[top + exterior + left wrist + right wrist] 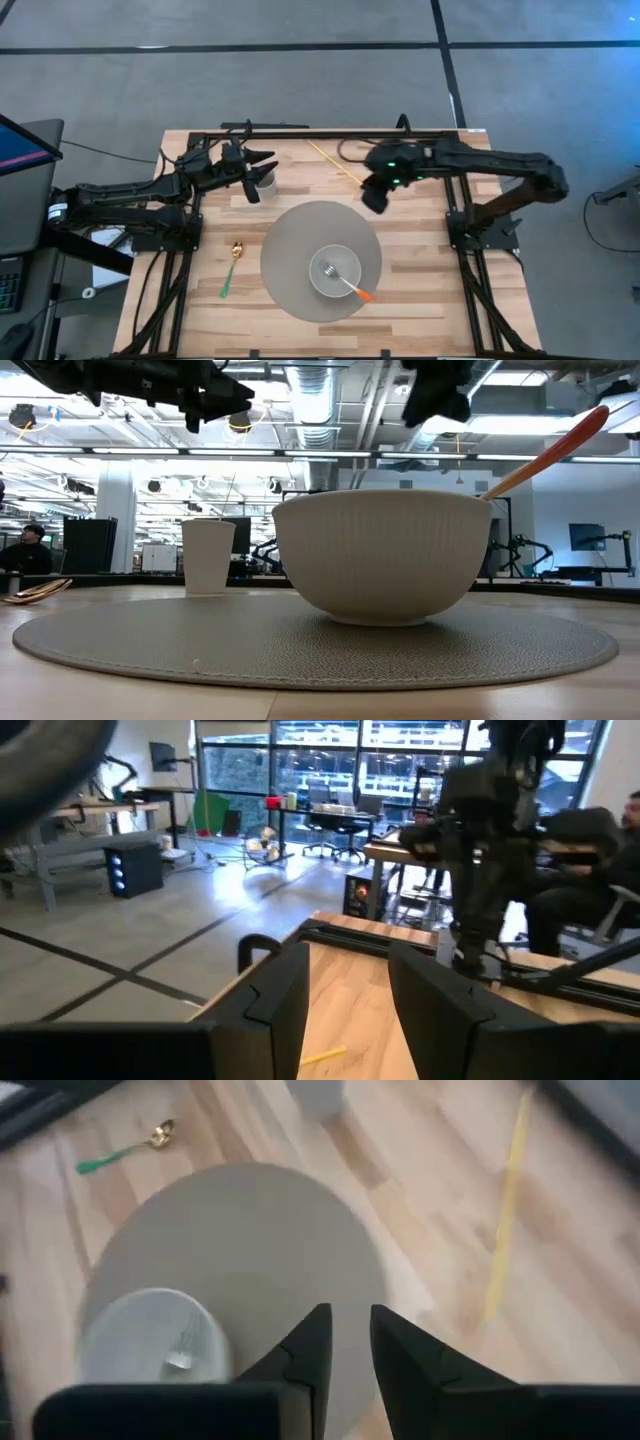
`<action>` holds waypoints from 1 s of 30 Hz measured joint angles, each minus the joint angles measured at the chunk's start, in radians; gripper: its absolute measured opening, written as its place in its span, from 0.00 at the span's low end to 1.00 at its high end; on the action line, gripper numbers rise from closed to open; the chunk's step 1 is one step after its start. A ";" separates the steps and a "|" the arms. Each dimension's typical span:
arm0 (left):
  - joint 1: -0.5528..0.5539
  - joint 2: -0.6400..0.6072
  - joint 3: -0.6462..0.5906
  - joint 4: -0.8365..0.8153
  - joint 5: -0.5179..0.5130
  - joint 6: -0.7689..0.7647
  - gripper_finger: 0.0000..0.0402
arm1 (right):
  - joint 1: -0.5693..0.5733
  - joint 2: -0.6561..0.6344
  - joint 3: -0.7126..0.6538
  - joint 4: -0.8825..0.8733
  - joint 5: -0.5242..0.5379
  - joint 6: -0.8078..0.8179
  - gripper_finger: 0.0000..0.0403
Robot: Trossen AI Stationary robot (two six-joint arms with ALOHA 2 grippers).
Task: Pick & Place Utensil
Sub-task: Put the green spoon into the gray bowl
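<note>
A white bowl [335, 270] stands on a round grey mat [300, 225]. A metal fork with an orange handle [352, 287] leans in the bowl, its handle sticking out over the rim [550, 455]. A gold spoon with a green handle [232, 265] lies flat on the wood left of the mat. My left gripper [249, 188] hovers open beside a white cup [267, 183]. My right gripper [375, 200] hangs above the mat's far edge with a narrow gap between its fingers [350, 1342]. Neither holds anything.
A thin yellow stick [335, 162] lies on the wood near the far edge, between the two grippers. The white cup [207, 557] stands upright far left of the mat. Black frame rails [300, 133] border the table. Bare wood shows right of the mat [420, 265].
</note>
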 joint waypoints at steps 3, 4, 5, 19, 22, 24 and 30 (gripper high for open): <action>-0.014 0.002 0.000 -0.006 0.037 -0.018 0.35 | 0.001 -0.092 -0.079 0.079 0.021 -0.089 0.17; -0.024 0.003 0.000 -0.008 0.045 -0.019 0.35 | -0.006 -0.123 -0.117 0.117 0.023 -0.099 0.17; -0.034 0.003 0.000 -0.008 0.046 -0.019 0.35 | -0.017 -0.155 -0.158 0.166 0.023 -0.102 0.16; -0.234 0.003 0.013 -0.015 -0.064 0.031 0.35 | -0.060 -0.492 -0.630 0.710 -0.022 -0.351 0.16; -0.333 0.005 0.040 -0.021 -0.187 0.095 0.35 | -0.056 -0.502 -0.660 0.778 -0.038 -0.362 0.16; -0.398 0.005 0.076 -0.082 -0.283 0.118 0.35 | -0.056 -0.498 -0.661 0.778 -0.038 -0.363 0.16; -0.530 0.005 0.146 -0.444 -0.559 -0.059 0.35 | -0.059 -0.464 -0.661 0.778 -0.038 -0.363 0.16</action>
